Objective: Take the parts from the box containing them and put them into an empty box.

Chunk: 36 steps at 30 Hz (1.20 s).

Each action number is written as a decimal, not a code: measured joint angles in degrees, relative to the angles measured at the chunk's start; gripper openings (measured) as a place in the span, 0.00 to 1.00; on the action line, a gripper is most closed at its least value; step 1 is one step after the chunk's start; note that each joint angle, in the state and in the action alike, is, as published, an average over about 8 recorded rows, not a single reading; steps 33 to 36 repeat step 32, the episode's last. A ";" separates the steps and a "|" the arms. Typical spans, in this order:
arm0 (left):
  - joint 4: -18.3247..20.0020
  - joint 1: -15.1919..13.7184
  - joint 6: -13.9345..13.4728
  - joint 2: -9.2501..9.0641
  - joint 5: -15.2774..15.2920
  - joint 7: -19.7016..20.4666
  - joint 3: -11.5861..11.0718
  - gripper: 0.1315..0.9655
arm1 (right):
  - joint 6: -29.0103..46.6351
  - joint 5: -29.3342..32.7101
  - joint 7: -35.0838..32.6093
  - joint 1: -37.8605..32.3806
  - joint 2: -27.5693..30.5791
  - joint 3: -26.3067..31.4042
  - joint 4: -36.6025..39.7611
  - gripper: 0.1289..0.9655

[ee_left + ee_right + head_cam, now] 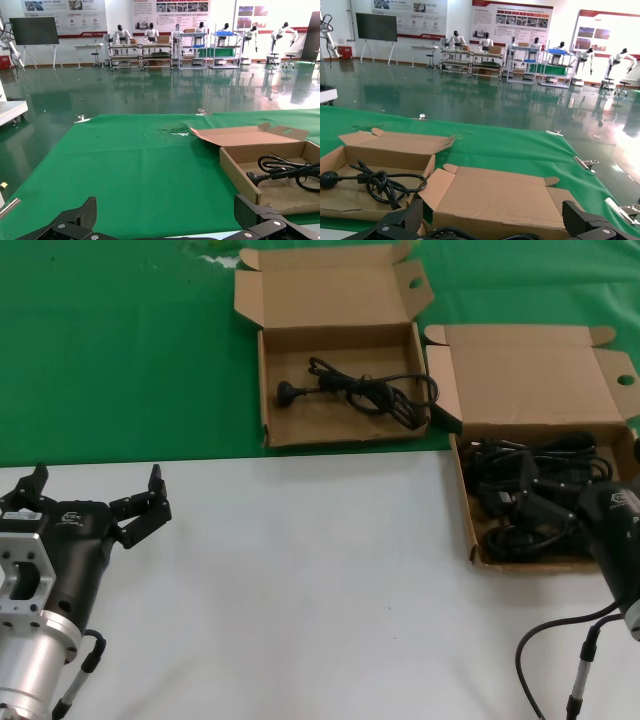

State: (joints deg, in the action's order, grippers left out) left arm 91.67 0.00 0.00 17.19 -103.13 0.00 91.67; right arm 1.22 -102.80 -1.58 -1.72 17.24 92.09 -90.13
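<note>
Parts (530,500): tangled black cables piled in the taller-lidded box (520,380) at right, on the white table (320,590). 1 coiled cable (365,390) lies in the shorter-lidded box (340,300) just left of it, on green cloth (110,350). Right gripper (495,225), jaws spread open, is over the full box. Left gripper (95,500), jaws open, empty, sits well apart at the table's left.

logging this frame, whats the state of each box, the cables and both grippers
box with the taller lid: open, full of coiled cables
box with the shorter lid: open, one cable bundle inside
left gripper: open, empty, over the white table
right gripper: over the full box, fingers hidden
</note>
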 joint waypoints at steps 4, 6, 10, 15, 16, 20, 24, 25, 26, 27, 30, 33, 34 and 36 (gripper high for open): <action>0.00 0.00 0.00 0.00 0.00 0.00 0.00 1.00 | 0.00 0.00 0.00 0.00 0.00 0.00 0.00 1.00; 0.00 0.00 0.00 0.00 0.00 0.00 0.00 1.00 | 0.00 0.00 0.00 0.00 0.00 0.00 0.00 1.00; 0.00 0.00 0.00 0.00 0.00 0.00 0.00 1.00 | 0.00 0.00 0.00 0.00 0.00 0.00 0.00 1.00; 0.00 0.00 0.00 0.00 0.00 0.00 0.00 1.00 | 0.00 0.00 0.00 0.00 0.00 0.00 0.00 1.00; 0.00 0.00 0.00 0.00 0.00 0.00 0.00 1.00 | 0.00 0.00 0.00 0.00 0.00 0.00 0.00 1.00; 0.00 0.00 0.00 0.00 0.00 0.00 0.00 1.00 | 0.00 0.00 0.00 0.00 0.00 0.00 0.00 1.00; 0.00 0.00 0.00 0.00 0.00 0.00 0.00 1.00 | 0.00 0.00 0.00 0.00 0.00 0.00 0.00 1.00; 0.00 0.00 0.00 0.00 0.00 0.00 0.00 1.00 | 0.00 0.00 0.00 0.00 0.00 0.00 0.00 1.00; 0.00 0.00 0.00 0.00 0.00 0.00 0.00 1.00 | 0.00 0.00 0.00 0.00 0.00 0.00 0.00 1.00; 0.00 0.00 0.00 0.00 0.00 0.00 0.00 1.00 | 0.00 0.00 0.00 0.00 0.00 0.00 0.00 1.00; 0.00 0.00 0.00 0.00 0.00 0.00 0.00 1.00 | 0.00 0.00 0.00 0.00 0.00 0.00 0.00 1.00; 0.00 0.00 0.00 0.00 0.00 0.00 0.00 1.00 | 0.00 0.00 0.00 0.00 0.00 0.00 0.00 1.00; 0.00 0.00 0.00 0.00 0.00 0.00 0.00 1.00 | 0.00 0.00 0.00 0.00 0.00 0.00 0.00 1.00; 0.00 0.00 0.00 0.00 0.00 0.00 0.00 1.00 | 0.00 0.00 0.00 0.00 0.00 0.00 0.00 1.00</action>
